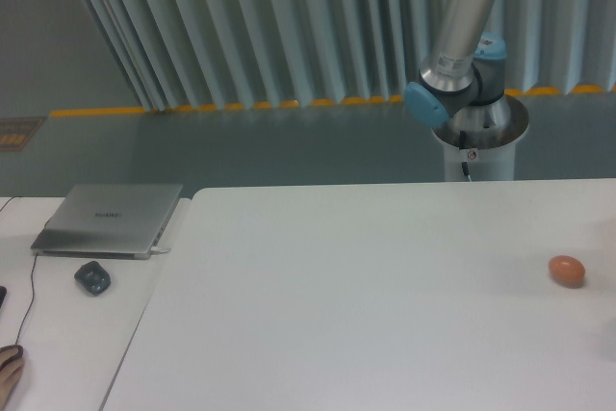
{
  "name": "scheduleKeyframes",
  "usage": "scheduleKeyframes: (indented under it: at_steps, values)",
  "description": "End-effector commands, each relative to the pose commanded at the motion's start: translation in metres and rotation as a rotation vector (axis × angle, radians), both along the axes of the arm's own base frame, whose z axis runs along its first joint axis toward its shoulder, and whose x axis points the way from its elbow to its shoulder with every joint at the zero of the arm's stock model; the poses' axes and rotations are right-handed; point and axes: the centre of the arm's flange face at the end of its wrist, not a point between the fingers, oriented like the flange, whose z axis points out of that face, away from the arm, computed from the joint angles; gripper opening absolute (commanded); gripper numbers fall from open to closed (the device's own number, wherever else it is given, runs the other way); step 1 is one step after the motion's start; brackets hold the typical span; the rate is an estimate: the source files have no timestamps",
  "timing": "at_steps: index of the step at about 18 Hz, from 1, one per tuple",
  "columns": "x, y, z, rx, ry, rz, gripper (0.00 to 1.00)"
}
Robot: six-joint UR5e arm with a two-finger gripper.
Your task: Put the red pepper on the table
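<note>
- In the fixed camera view, you look down across the large white table (366,305), which fills the lower right of the scene, its rounded corner near the middle left.
- You do not see the red pepper anywhere in this view, so its place cannot be told.
- The one thing lying on the table is a small smooth orange egg-shaped object (567,269), near the right edge, well apart from everything else.
- Behind the table's far edge, the robot arm's base (478,141) stands on the grey floor; its silver column (466,21), with light blue joint caps, rises and leans out of the top of the frame.
- The gripper is outside the frame, so you cannot tell whether its jaws are open, closed or holding anything.
- To the left, just beside the table, a narrower white desk (58,334) carries a closed grey laptop (109,219) and, in front of it, a dark mouse (92,277) with a thin cable (29,305) running toward you.
- At the bottom left corner, part of a person's hand (8,372) rests at the desk edge.
- In the background, pale vertical slats (289,26) hang above a yellow floor stripe (241,105).
</note>
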Motion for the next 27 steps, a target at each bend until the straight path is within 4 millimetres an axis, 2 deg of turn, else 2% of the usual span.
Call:
scheduleKeyframes:
  at_steps: [9, 18, 21, 22, 25, 26, 27]
  values:
    - [-0.004, 0.001, -0.019, -0.005, -0.02, 0.014, 1.0]
    - [-0.008, 0.001, -0.024, -0.006, -0.003, 0.005, 1.0]
    - [-0.008, 0.0, -0.024, -0.006, -0.003, 0.005, 0.79]
    - [-0.008, 0.0, -0.024, -0.005, -0.004, 0.005, 0.56]
    - [-0.008, 0.001, -0.023, -0.005, -0.003, 0.003, 0.36]
    - [-0.008, 0.001, -0.022, -0.005, -0.001, 0.003, 0.34]
    - [-0.007, 0.001, -0.021, -0.005, -0.002, 0.006, 0.26]
